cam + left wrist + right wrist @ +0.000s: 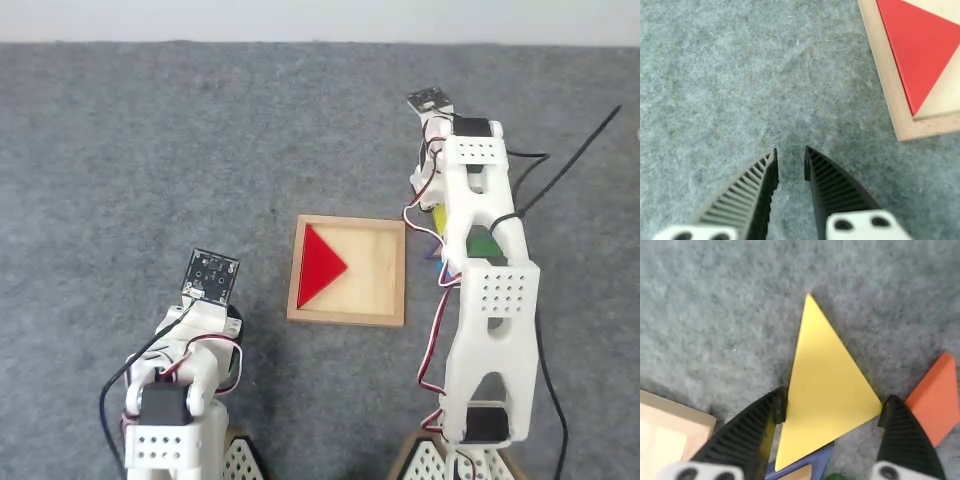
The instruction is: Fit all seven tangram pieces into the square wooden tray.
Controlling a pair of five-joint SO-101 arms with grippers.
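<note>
Near left, the left jaws hang slightly parted and empty over the grey felt table [150,150], just off the square wooden tray [348,318], whose left half holds a flat red triangle [318,265]. Farther right, the right jaws stand spread astride a flat yellow triangle [825,390] lying beside a flat orange piece [937,395]. It looks thin, stiff, light and smooth: best pinched edge to edge across its middle, since a corner hold may let it swivel

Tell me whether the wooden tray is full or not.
Not full. Only the red triangle lies in the tray; the rest of its floor is bare wood.
</note>
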